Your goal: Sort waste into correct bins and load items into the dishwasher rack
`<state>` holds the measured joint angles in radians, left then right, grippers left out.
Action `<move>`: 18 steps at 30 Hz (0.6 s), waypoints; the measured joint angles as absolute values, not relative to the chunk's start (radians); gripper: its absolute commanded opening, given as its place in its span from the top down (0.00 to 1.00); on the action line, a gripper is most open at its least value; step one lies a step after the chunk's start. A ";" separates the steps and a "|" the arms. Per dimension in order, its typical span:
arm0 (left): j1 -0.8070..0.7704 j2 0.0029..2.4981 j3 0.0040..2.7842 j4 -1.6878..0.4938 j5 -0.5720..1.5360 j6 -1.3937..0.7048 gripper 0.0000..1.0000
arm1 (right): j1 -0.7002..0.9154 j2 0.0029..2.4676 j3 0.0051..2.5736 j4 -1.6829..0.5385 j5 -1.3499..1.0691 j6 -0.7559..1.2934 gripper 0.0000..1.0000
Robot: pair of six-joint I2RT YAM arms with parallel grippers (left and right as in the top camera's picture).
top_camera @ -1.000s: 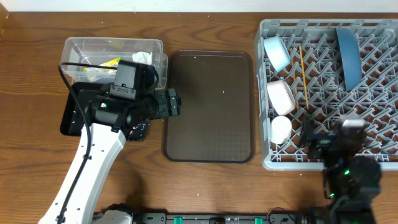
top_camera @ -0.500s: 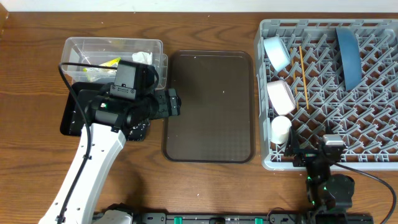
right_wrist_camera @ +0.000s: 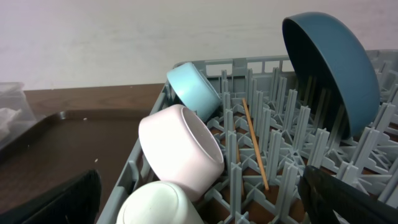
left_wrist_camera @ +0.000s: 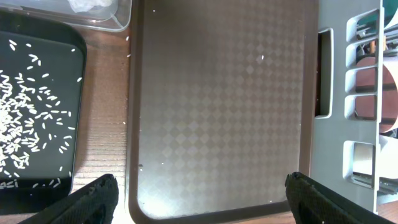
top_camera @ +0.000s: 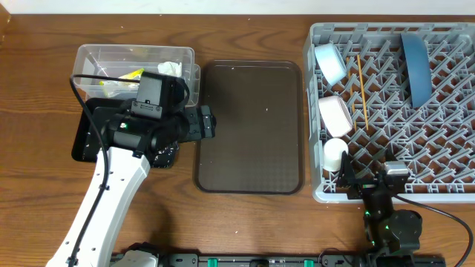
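The grey dishwasher rack [top_camera: 445,159] holds a light blue bowl [top_camera: 329,63], a white bowl [top_camera: 335,116], a small white cup [top_camera: 335,154], a wooden chopstick [top_camera: 362,89] and a dark blue bowl [top_camera: 415,67]. My right gripper [top_camera: 369,179] is open and empty at the rack's front edge, facing the cup [right_wrist_camera: 158,202] and the white bowl [right_wrist_camera: 180,149]. The clear box [top_camera: 96,55] holds a yellow wrapper [top_camera: 126,76] and tissue [top_camera: 169,68]. The black tray [top_camera: 83,141] holds rice [left_wrist_camera: 25,118]. My left gripper [left_wrist_camera: 202,205] is open and empty over the brown tray's left edge.
The brown serving tray [top_camera: 249,126] lies between the bins and the rack, with a few stray rice grains on it. My left arm [top_camera: 111,185] crosses the black tray. Bare wooden table [top_camera: 44,89] lies left of the bins and along the front.
My right gripper has come down at the rack's front edge, and has been nearly still over the last half second. The left arm has not moved.
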<state>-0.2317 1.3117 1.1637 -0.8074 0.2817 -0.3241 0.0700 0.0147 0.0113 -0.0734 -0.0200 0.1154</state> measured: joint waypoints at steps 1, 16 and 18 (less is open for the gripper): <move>-0.232 1.312 1.164 -0.807 0.281 -0.324 0.12 | 0.070 0.015 0.011 -0.073 -0.020 0.116 0.01; -0.232 1.312 1.164 -0.807 0.275 -0.321 0.12 | 0.070 0.015 0.011 -0.073 -0.020 0.119 0.01; -0.232 1.311 1.164 -0.808 0.253 -0.318 0.12 | 0.070 0.015 0.011 -0.073 -0.020 0.119 0.01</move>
<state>-0.2317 1.3113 1.1637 -0.8078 0.2531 -0.3176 0.0700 0.0147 0.0113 -0.0734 -0.0200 0.1192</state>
